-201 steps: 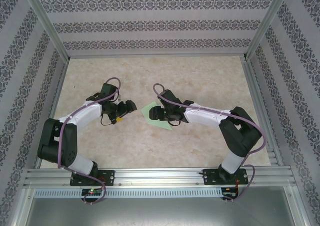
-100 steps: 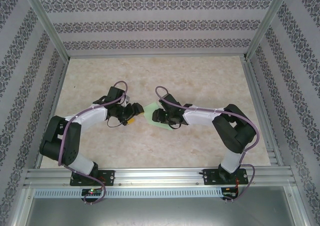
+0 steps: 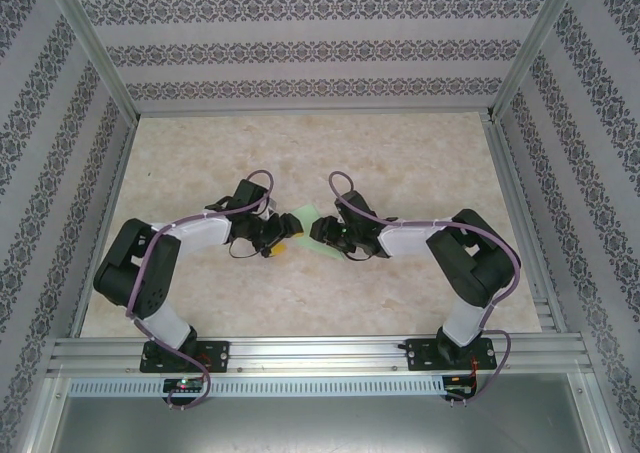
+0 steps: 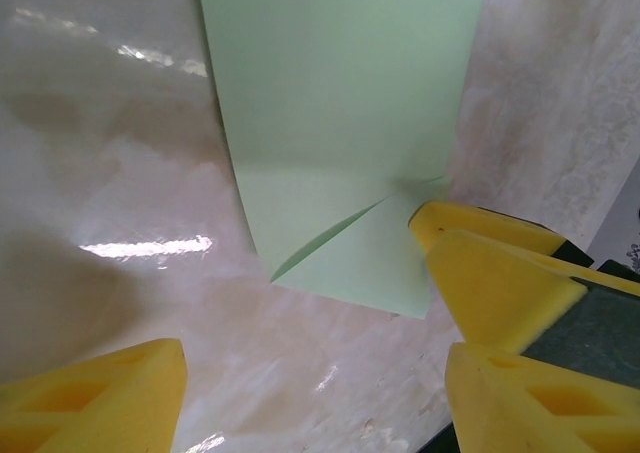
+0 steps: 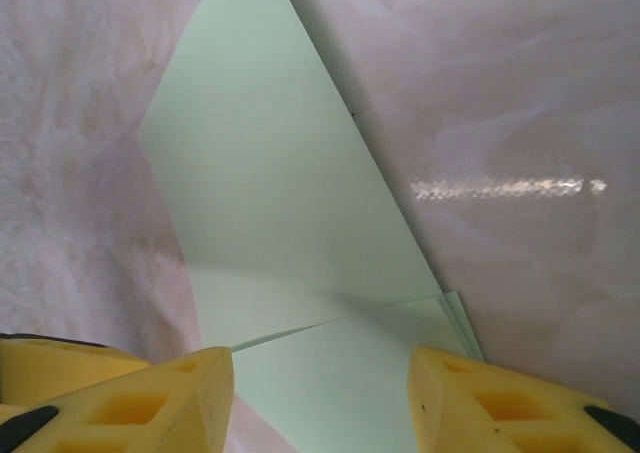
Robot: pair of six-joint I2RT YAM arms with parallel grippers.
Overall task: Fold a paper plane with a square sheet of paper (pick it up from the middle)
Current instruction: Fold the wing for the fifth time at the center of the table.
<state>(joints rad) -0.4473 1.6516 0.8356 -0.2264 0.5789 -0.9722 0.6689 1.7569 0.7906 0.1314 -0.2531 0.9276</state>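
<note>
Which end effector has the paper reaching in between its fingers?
The right end effector: the paper runs between its yellow fingers. The left end effector sits just short of it.

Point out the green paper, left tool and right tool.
green paper (image 4: 340, 83): left wrist view, broad upper panel.
left tool (image 4: 310, 368): left wrist view, midway between fingertips.
right tool (image 5: 320, 368): right wrist view, midway between fingertips.

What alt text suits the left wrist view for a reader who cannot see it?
A pale green sheet of paper, its near corner folded over, lies on a marbled table. The open left gripper frames the bottom with yellow fingertips; the other arm's fingers meet the fold's right end.
</note>
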